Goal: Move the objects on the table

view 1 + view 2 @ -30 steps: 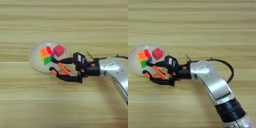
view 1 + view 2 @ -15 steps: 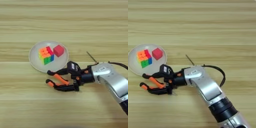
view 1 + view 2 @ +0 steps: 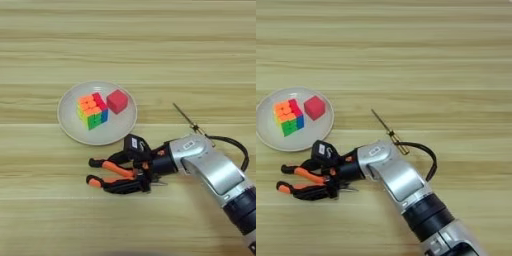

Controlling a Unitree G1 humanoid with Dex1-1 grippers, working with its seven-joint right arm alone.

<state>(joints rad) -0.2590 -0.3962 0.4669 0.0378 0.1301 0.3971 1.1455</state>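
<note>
Orange-and-black-handled pliers [image 3: 114,169] lie low over the table [image 3: 150,45] just in front of the plate, handles pointing left. My right gripper [image 3: 121,175] is shut on them, one black finger above the handles and one below. On the round grey plate [image 3: 70,125] sit a multicoloured puzzle cube [image 3: 92,110] and, to its right, a small red cube [image 3: 117,101]. A thin screwdriver [image 3: 383,127] lies on the wood right of the plate; its amber handle [image 3: 401,148] shows beside my forearm.
My silver forearm [image 3: 210,167] runs in from the bottom right, with a black cable [image 3: 235,145] looping beside it. Bare wood stretches across the far half of the table and along the near edge.
My gripper has carried the pliers from the plate's near rim towards the table's near side, and they now sit a little in front of the plate. The cubes and screwdriver have stayed put.
</note>
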